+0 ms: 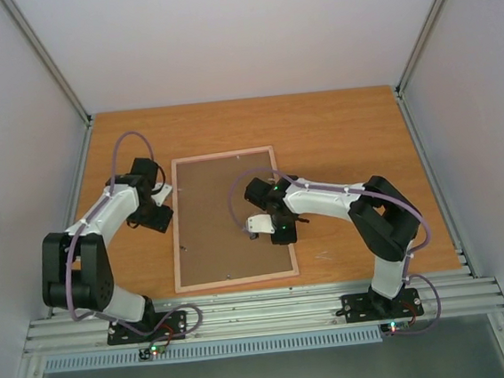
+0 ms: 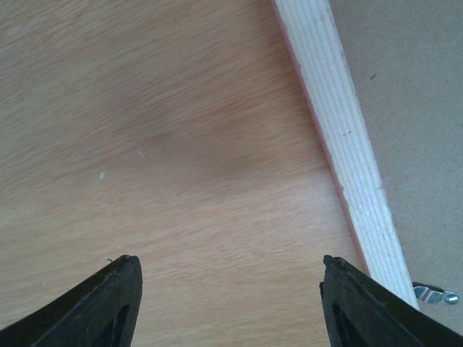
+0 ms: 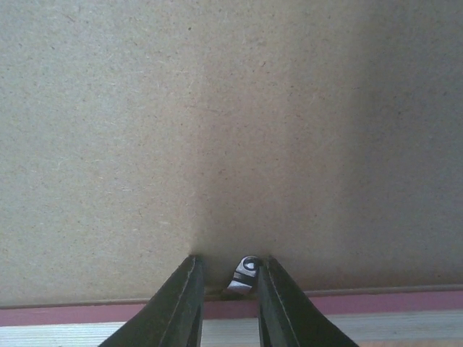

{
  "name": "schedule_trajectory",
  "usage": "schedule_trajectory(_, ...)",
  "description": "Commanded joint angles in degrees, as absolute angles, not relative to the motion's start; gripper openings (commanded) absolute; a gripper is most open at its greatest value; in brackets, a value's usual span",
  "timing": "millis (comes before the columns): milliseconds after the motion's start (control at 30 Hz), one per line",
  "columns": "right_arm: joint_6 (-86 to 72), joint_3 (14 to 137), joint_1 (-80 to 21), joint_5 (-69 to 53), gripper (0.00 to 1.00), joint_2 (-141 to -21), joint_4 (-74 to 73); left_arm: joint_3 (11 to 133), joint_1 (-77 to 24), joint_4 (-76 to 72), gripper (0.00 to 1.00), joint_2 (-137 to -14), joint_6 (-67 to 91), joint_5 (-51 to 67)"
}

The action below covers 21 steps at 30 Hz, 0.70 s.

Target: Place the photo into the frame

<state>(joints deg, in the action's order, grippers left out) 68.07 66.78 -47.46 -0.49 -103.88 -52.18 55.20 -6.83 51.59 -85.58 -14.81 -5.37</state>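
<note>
The frame (image 1: 175, 241) lies flat on the table, back side up, with a brown backing board (image 1: 224, 218) filling it. The photo is not visible in any view. My right gripper (image 1: 257, 227) is low over the board by the frame's right edge. In the right wrist view its jaws (image 3: 230, 262) stand a narrow gap apart around a small metal turn tab (image 3: 244, 273), which touches the right finger. The pink border (image 3: 362, 314) runs just behind. My left gripper (image 1: 162, 196) is open and empty over bare table (image 2: 231, 264), beside the frame's left border (image 2: 347, 137).
Another metal tab (image 2: 434, 294) sits on the board (image 2: 412, 108) just inside the left border. The wooden table (image 1: 336, 136) is walled by the white enclosure on three sides. The arm bases stand at the near edge.
</note>
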Motion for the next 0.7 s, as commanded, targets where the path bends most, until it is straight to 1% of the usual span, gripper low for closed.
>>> schedule_trajectory(0, 71.0, 67.3, -48.5, 2.9, 0.21, -105.4, -55.8, 57.0, -6.6, 50.1, 0.68, -87.2, -15.3, -4.4)
schedule_trajectory(200, 71.8, 68.1, -48.6, 3.3, 0.15, -107.5, -56.5, 57.6, -6.6, 49.8, 0.64, -89.1, -16.9, -4.6)
schedule_trajectory(433, 72.6, 68.6, -48.6, 3.8, 0.12, -108.9, -56.5, 59.1, -6.6, 49.6, 0.64, -91.5, -17.2, -4.2)
schedule_trajectory(567, 72.5, 68.5, -48.6, 3.7, 0.11, -109.2, -56.4, 59.5, -6.6, 49.3, 0.69, -89.4, -16.5, 4.7)
schedule_trajectory(667, 72.8, 68.1, -48.6, 3.8, 0.10, -109.1, -56.2, 59.9, -6.6, 49.6, 0.70, -88.7, -15.6, 9.3)
